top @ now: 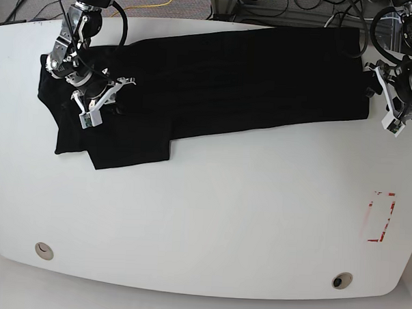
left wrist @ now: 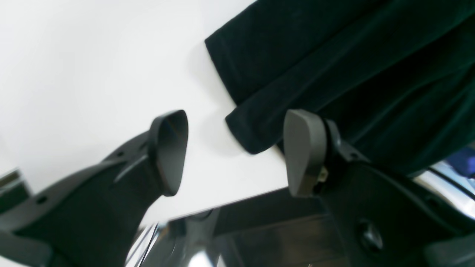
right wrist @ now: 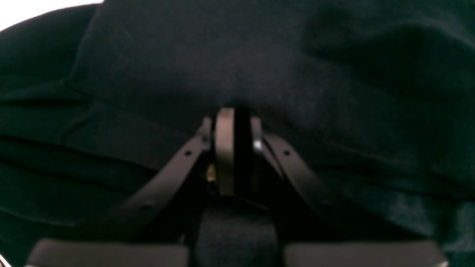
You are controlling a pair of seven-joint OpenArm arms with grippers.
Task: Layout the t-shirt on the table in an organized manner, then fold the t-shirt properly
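The black t-shirt point(top: 230, 80) lies spread across the far half of the white table point(top: 224, 217), with a folded flap at its left end. My right gripper point(top: 107, 102) is over that left end. In the right wrist view its fingers point(right wrist: 224, 148) stand close together, shut on a fold of the t-shirt point(right wrist: 334, 74). My left gripper point(top: 381, 99) is at the shirt's right edge. In the left wrist view it point(left wrist: 237, 148) is open and empty, with a rolled corner of the t-shirt point(left wrist: 334, 66) between its fingertips above the table point(left wrist: 92, 55).
A red rectangle marking point(top: 380, 217) is at the table's right side. Two round grommet holes point(top: 44, 251) point(top: 341, 280) sit near the front edge. Cables lie beyond the far edge. The table's edge runs close under my left gripper.
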